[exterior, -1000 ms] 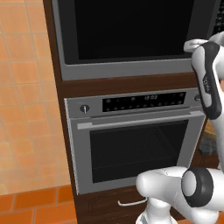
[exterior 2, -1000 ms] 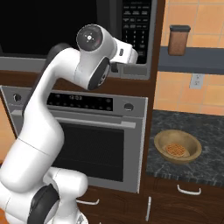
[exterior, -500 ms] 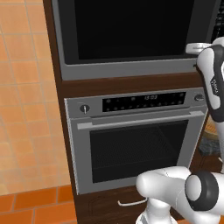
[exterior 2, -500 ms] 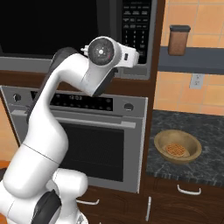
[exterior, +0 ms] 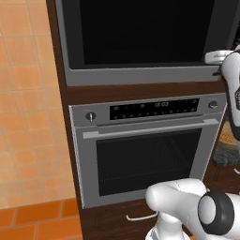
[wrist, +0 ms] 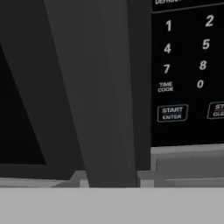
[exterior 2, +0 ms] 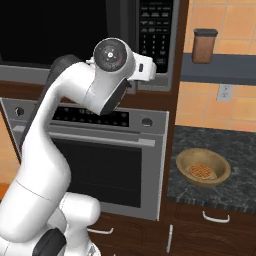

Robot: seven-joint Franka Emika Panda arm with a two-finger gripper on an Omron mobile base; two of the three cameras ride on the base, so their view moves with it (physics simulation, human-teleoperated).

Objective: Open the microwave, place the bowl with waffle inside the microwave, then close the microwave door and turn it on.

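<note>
The microwave (exterior: pixel 140 33) sits built in above the oven, its black glass microwave door (exterior 2: pixel 50 35) closed. In the hand view the door's dark vertical handle (wrist: pixel 105 96) rises very close in the middle, with the button panel (wrist: pixel 188 65) to its right. My gripper (exterior 2: pixel 151 69) is pressed up to the handle's lower end beside the button panel (exterior 2: pixel 155 30); its fingertips are hidden, so I cannot see how the jaws stand. The tan bowl (exterior 2: pixel 203 167) with the waffle (exterior 2: pixel 200 171) rests on the dark counter to the right, well apart from the hand.
The silver oven (exterior: pixel 150 154) with its horizontal bar handle is right below the microwave. A speckled dark counter (exterior 2: pixel 235 150) lies to the right, with a shelf carrying a brown canister (exterior 2: pixel 205 46) above it. Orange tiled wall (exterior: pixel 28 117) is on the left.
The hand has moved in toward the lower end of the microwave door's handle, and the wrist has swung right and slightly down in the right base view. Bowl and door unchanged.
</note>
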